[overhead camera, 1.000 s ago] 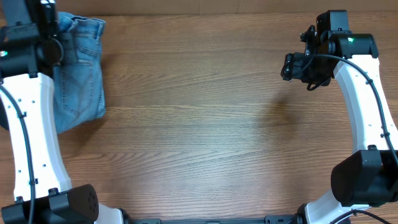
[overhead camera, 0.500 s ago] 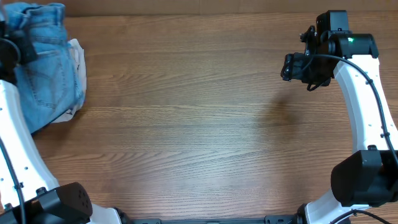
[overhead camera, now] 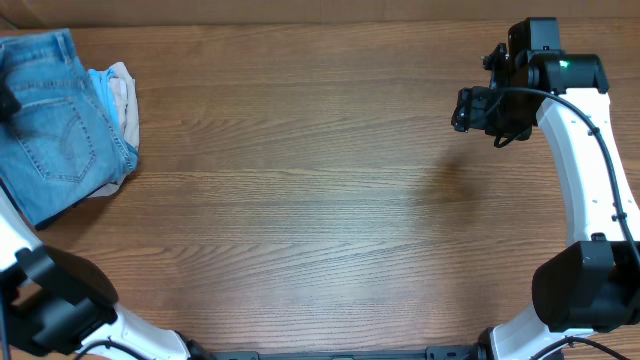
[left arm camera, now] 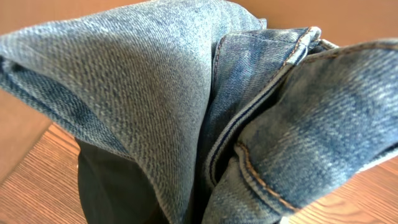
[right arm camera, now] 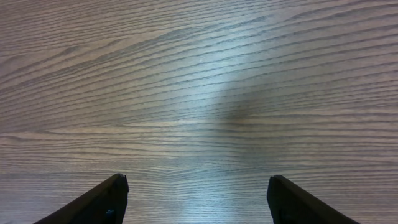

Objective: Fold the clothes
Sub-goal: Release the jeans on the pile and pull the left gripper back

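Note:
The folded light blue denim jeans point(overhead camera: 55, 125) lie at the far left edge of the table in the overhead view, back pocket up. My left gripper point(overhead camera: 5, 100) shows only as a dark bit at the frame edge, over the jeans. In the left wrist view the bunched jeans point(left arm camera: 186, 81) fill the frame, and my left gripper point(left arm camera: 199, 208) is shut on the denim, with a black garment on the table at the lower left. My right gripper point(overhead camera: 475, 108) is open and empty above bare wood at the far right; it also shows in the right wrist view point(right arm camera: 196, 199).
A small light blue and beige garment pile point(overhead camera: 118, 92) lies under the jeans' right edge. The wooden table point(overhead camera: 320, 200) stretches between the arms. The table's back edge point(overhead camera: 300, 24) runs along the top.
The jeans have moved left with my left gripper to the table's left edge, uncovering the small light blue and beige garments. The right arm has not moved.

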